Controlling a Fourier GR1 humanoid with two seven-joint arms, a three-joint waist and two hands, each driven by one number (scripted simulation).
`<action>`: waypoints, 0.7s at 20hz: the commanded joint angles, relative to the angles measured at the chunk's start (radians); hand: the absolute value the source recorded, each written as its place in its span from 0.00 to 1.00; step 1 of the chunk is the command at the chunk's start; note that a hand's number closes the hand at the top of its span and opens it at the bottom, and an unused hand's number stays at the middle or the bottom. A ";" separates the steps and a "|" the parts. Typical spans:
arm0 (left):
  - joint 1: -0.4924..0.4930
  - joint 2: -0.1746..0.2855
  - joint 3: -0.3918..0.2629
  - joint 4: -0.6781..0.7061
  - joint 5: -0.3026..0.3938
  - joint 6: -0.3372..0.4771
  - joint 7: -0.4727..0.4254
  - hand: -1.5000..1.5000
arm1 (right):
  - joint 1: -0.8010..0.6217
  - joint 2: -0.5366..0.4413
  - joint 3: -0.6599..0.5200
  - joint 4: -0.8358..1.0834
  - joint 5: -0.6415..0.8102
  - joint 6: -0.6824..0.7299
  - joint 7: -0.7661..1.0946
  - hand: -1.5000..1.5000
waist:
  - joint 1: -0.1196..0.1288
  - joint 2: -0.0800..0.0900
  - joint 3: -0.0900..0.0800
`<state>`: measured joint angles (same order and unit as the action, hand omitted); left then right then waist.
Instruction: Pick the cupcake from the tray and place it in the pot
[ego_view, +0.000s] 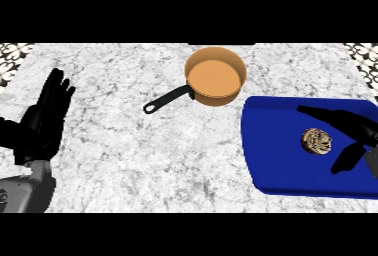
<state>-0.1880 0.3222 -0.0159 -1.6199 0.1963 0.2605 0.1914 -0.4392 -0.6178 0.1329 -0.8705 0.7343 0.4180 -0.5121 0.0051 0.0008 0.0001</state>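
Observation:
A brown cupcake (317, 140) sits on the blue tray (284, 170) at the right of the counter. My right hand (353, 131) comes in from the right edge over the tray, open, with its fingers reaching past the far side of the cupcake and its thumb on the near side; it does not hold the cupcake. An orange pot (215, 76) with a black handle (168, 99) stands at the back middle, left of and beyond the tray. My left hand (43, 120) rests open at the left edge, fingers up.
The counter (133, 150) is grey-white marble. Patterned tiles show at the back corners (13, 60).

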 joint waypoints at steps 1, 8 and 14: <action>0.010 -0.035 0.019 0.043 -0.022 -0.034 -0.055 0.50 | -0.035 0.032 -0.027 0.081 0.055 -0.028 -0.009 0.00 | 0.000 0.001 0.000; 0.008 -0.014 0.056 -0.020 -0.016 -0.056 0.016 0.50 | -0.011 0.051 0.034 0.123 0.153 -0.128 -0.153 1.00 | 0.004 0.001 0.000; -0.081 -0.048 0.074 0.101 -0.045 -0.070 -0.010 0.50 | -0.052 0.075 -0.011 0.185 0.179 -0.179 -0.207 1.00 | -0.002 0.002 0.000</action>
<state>-0.2026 0.2905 0.0406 -1.6183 0.1605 0.2065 0.2103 -0.4689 -0.5599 0.1341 -0.7493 0.8906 0.2754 -0.6646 0.0046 -0.0026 -0.0054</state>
